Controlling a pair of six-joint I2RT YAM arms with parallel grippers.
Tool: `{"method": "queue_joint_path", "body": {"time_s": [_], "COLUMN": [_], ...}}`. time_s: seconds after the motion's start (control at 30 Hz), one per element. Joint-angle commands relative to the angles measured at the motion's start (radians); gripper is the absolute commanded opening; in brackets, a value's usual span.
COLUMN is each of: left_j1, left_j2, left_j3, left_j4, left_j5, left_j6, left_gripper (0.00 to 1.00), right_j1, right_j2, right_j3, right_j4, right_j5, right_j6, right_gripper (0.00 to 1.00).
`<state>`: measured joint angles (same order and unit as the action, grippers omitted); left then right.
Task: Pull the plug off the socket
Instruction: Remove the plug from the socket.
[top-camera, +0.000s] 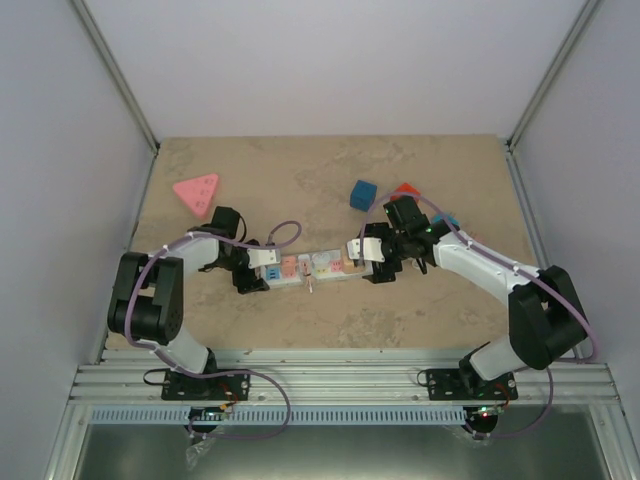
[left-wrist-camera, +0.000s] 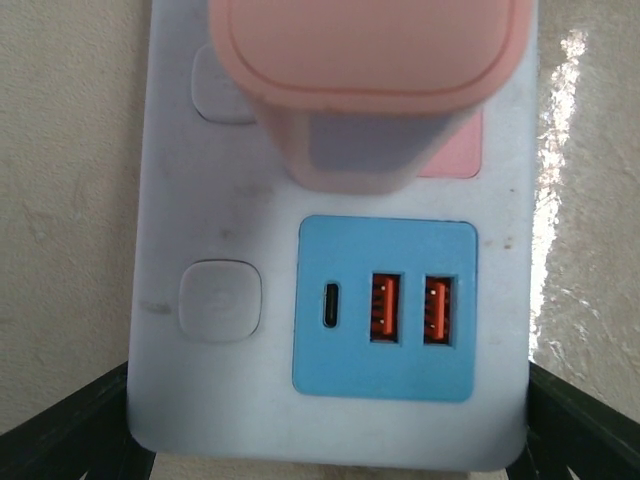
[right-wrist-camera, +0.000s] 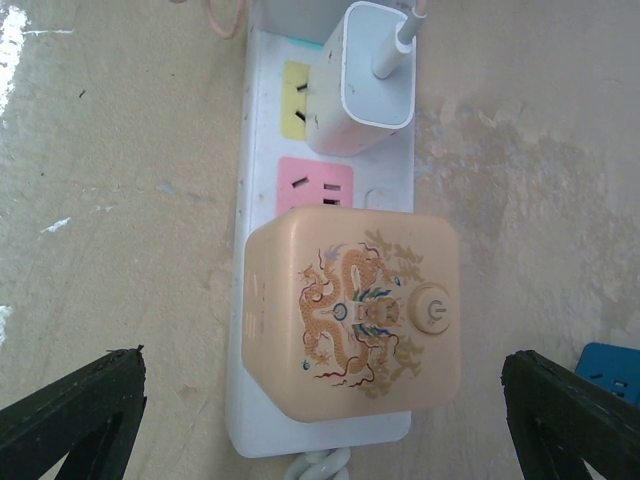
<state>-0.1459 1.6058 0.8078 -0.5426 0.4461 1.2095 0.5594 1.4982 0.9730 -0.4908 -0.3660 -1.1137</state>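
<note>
Long white plastic socket (left-wrist-camera: 220, 400) was between open left jaws; right jaws were spread around peach dragon-printed plug (right-wrist-camera: 350, 315). Not held, socket lay on the table.

left wrist: plug (left-wrist-camera: 370, 70) blurred, cut off at top | right wrist: cord stub (right-wrist-camera: 318, 466) cut off at bottom | overhead: socket (top-camera: 314, 265) outlets too small to tell

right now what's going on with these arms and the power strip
A power strip is being worked on from both ends. The left pincer straddles its blue-outlet end across the width, without gripping it. The right pincer hangs wide open over the peach dragon-printed plug at the other end, clear of its sides. That plug, a white charger and a pink plug are all plugged in.
</note>
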Motion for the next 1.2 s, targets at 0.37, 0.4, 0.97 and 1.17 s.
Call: {"method": "queue_joint_path", "body": {"time_s": [0.37,0.4,0.97,1.17], "left_j1": [-0.010,-0.013,-0.060,-0.061], "left_j2": [0.026,0.030,0.129,0.141], "left_j3": [0.055,0.058,0.140,0.144], "left_j4": [-0.026,-0.026,-0.104,-0.106], "left_j5": [0.021,0.018,0.058,0.059], "left_j6": [0.044,0.043,0.034,0.010], "left_gripper": [1.00,1.00,0.73,0.48], "right_j1": [0.005,0.005,0.006,0.005], "right_j2": [-0.054,-0.054,-0.014,-0.008], "right_j3": [-0.010,-0.009,0.031,0.032], "right_j4": [0.035,0.034,0.004,0.002], "right_j5": [0.015,0.017,0.027,0.033], "right_j6": [0.029,0.029,0.027,0.022], "right_gripper": [0.98,0.98,0.98,0.98]}}
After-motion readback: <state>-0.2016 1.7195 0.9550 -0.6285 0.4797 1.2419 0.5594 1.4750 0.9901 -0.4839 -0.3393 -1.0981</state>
